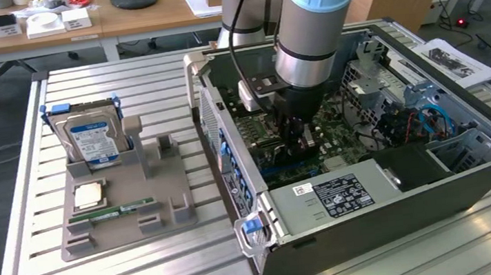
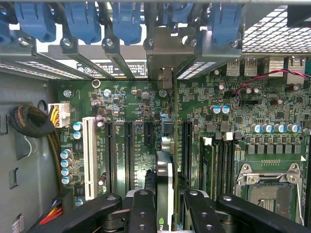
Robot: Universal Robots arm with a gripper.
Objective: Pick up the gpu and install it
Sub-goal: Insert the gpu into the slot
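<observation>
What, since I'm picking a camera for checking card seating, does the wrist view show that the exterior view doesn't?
Wrist view: the gpu edge-on in the pincer, over the dark expansion slots, plus a white slot and the CPU socket.
Exterior view: the arm reaching into the open case, and the hard drive and memory stick in the gray holder.
Both: the motherboard, with the pincer over it.

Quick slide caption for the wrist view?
End effector holding the gpu edge-on above the motherboard expansion slots.
</observation>
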